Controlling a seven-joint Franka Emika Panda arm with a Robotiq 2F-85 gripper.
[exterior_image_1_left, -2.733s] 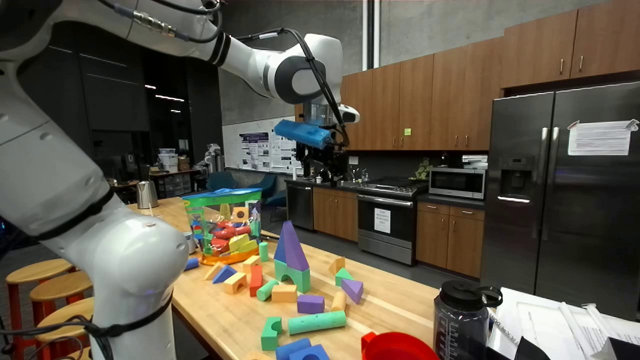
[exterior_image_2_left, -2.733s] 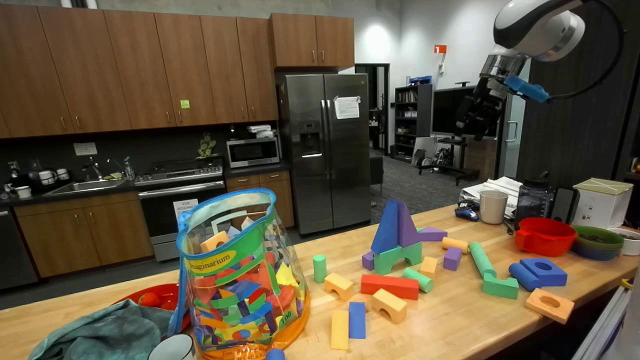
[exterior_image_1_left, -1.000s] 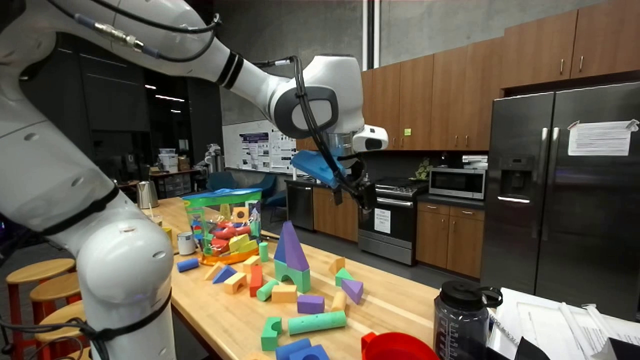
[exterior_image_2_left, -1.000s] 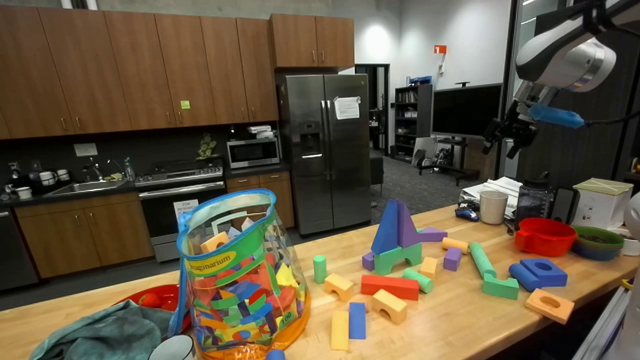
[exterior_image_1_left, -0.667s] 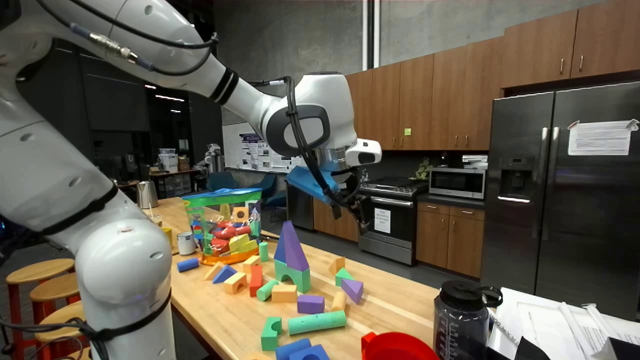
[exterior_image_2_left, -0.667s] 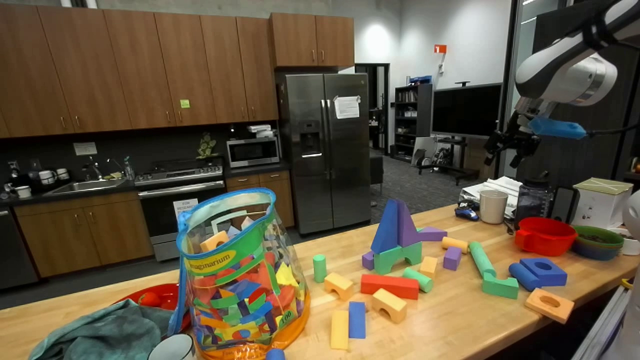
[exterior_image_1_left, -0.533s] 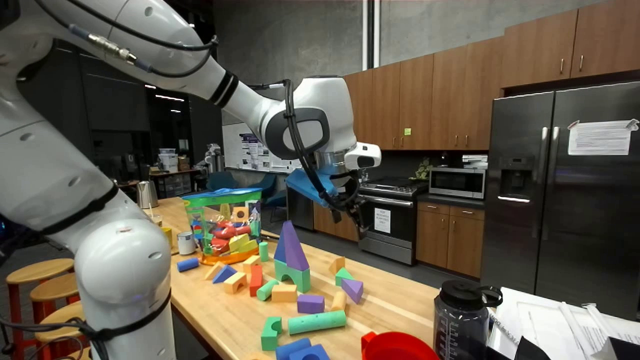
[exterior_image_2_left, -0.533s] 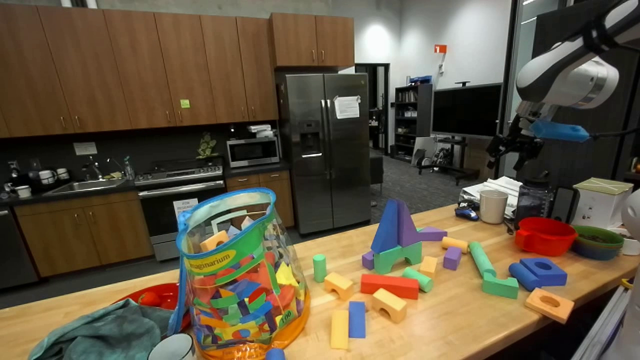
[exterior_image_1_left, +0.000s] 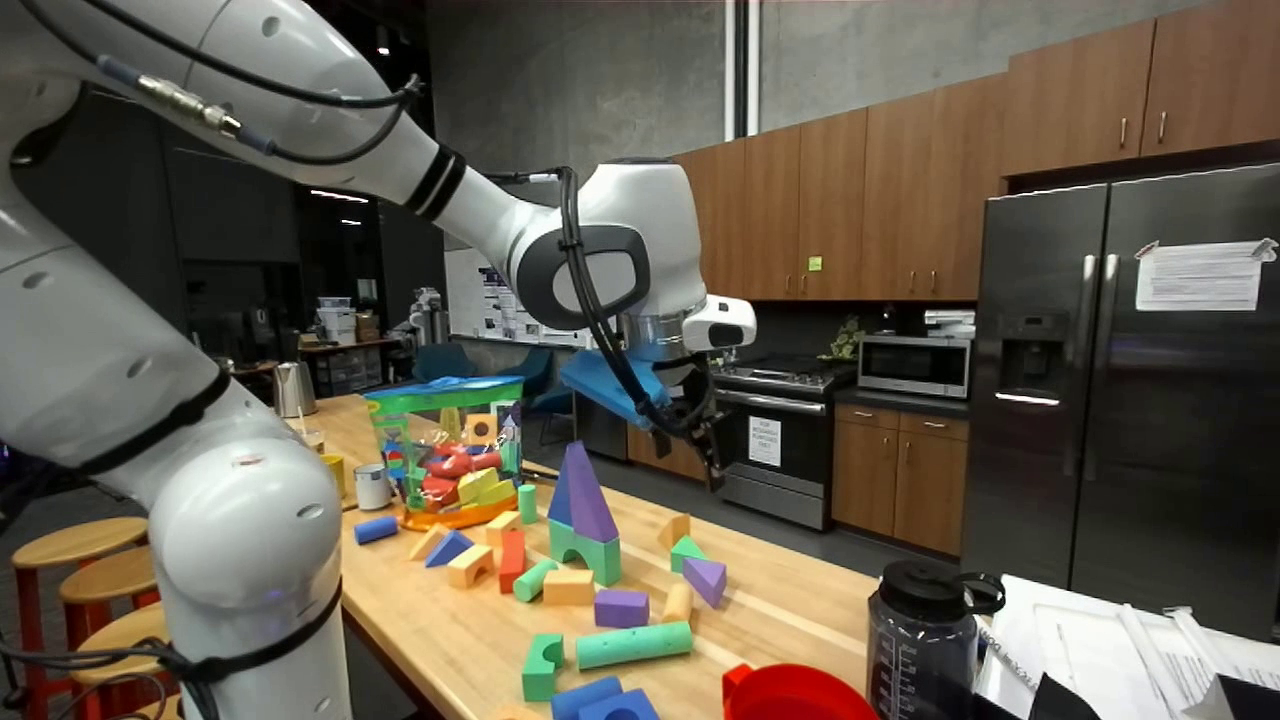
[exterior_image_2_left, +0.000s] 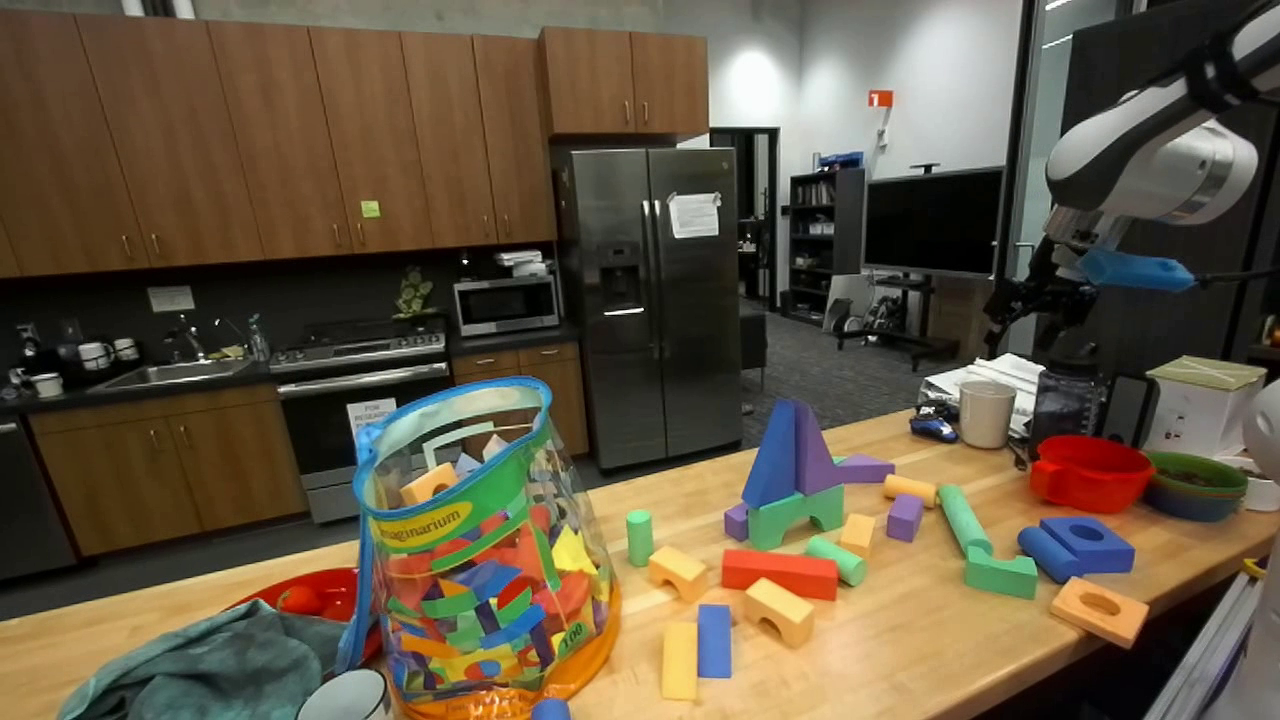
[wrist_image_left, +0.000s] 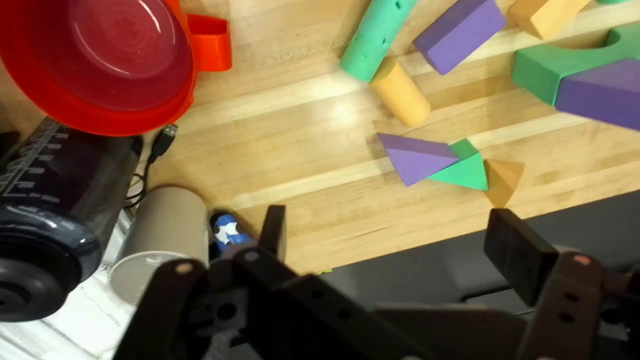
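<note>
My gripper (wrist_image_left: 390, 225) is open and empty, its two black fingers wide apart. It hangs well above the wooden table and touches nothing, as both exterior views (exterior_image_1_left: 690, 460) (exterior_image_2_left: 1018, 335) show. In the wrist view a purple triangle block (wrist_image_left: 420, 156), a green triangle block (wrist_image_left: 465, 167) and an orange triangle block (wrist_image_left: 502, 180) lie together just ahead of the fingers. A tower stands nearby: a green arch (exterior_image_2_left: 790, 520) bearing a blue wedge (exterior_image_2_left: 770, 465) and a purple wedge (exterior_image_2_left: 815, 455). A yellow-orange cylinder (wrist_image_left: 400, 92), a purple block (wrist_image_left: 460, 32) and a long green cylinder (wrist_image_left: 377, 40) lie near.
A clear bag of blocks (exterior_image_2_left: 490, 570) stands on the table (exterior_image_2_left: 900, 640). A red bowl (wrist_image_left: 197, 45), a dark water bottle (wrist_image_left: 55, 215), a grey mug (wrist_image_left: 165, 225) and a small blue-and-white object (wrist_image_left: 227, 230) are grouped at one end. More loose blocks lie around, including a red block (exterior_image_2_left: 780, 573).
The arm has come down and turned its wrist. Over the last half second the gripper sinks slightly and draws back a little toward the base. The blocks have not moved.
</note>
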